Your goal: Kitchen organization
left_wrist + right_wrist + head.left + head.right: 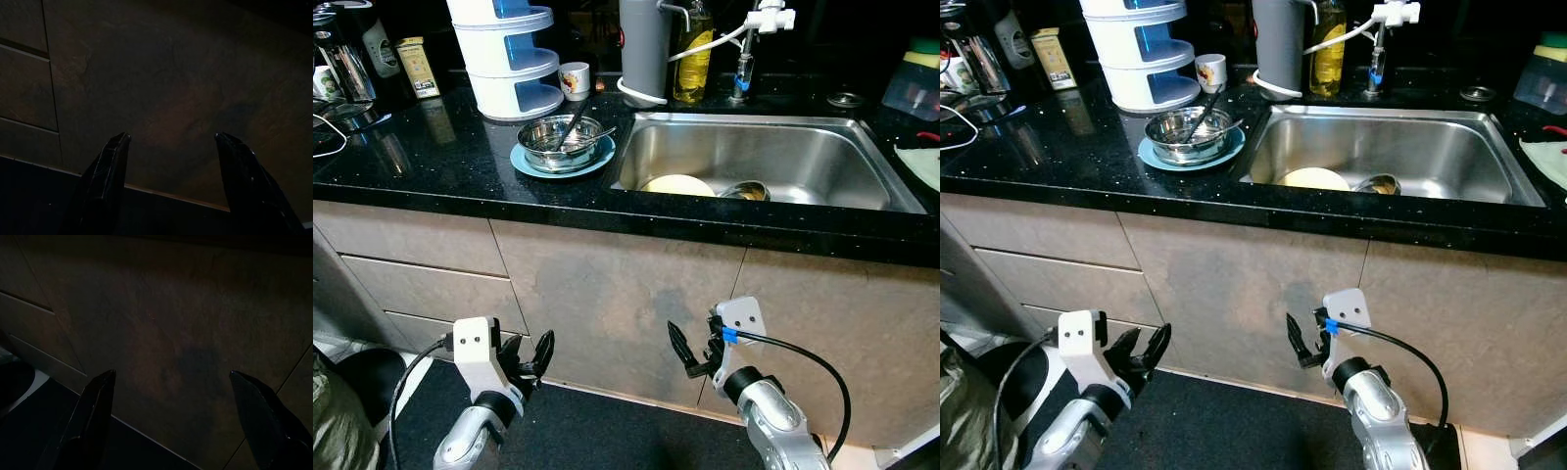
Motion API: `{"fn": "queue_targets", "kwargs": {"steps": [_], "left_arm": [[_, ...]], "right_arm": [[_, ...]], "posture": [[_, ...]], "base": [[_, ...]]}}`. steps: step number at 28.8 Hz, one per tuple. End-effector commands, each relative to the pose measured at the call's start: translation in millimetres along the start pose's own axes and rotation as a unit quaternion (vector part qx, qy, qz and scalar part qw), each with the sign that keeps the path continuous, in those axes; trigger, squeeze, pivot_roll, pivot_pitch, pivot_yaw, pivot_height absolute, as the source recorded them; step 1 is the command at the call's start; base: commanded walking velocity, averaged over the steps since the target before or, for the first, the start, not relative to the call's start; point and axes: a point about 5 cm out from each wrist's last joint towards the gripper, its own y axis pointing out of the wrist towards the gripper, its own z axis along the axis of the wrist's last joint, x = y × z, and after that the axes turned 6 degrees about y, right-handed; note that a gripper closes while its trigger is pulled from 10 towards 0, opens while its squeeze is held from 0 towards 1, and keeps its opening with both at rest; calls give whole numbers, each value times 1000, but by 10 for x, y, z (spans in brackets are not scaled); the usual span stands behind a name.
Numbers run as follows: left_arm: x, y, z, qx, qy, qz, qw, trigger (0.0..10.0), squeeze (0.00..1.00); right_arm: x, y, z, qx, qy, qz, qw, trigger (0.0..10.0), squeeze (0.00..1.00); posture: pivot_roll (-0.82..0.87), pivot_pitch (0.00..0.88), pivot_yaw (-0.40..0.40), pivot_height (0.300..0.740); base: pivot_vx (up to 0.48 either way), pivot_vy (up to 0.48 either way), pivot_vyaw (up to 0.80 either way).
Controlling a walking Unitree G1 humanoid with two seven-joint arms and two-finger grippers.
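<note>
Steel bowl (560, 140) with a spoon in it sits on a round blue plate (598, 161), upper centre on the glossy black speckled counter (431, 162), just left of the steel sink (822, 162). My left gripper (527, 358) and right gripper (691, 351) hang low before the cabinet fronts, fingers spread, holding nothing.

Glossy speckled black stone surface (431, 162); brushed stainless steel sink (773, 157); polished round metal bowl (558, 140); matt beige stone-look cabinet fronts (607, 294).

The left end effector (527, 357) hangs low at the frame's lower left, fingers spread. The right end effector (690, 354) hangs at lower centre, fingers likewise apart.
</note>
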Motion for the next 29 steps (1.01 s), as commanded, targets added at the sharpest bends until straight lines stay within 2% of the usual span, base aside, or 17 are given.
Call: {"fn": "queue_targets", "kwargs": {"steps": [1,20,29], "left_arm": [[-36,2,-33,-9,3,9,1000,10000,0],[-1,60,-58,-25,-9,-12,1000,10000,0],[4,62,-54,-29,2,-15,999,10000,0]], "right_arm": [[2,24,-9,-6,2,2,1000,10000,0],[16,84,-8,-17,-2,4,1000,10000,0],[0,94,-22,-27,3,9,1000,10000,0]], "posture": [[-12,0,10,740],[-11,0,7,740],[-15,0,12,740]], "base": [[0,0,0],[0,0,0],[0,0,0]]}}
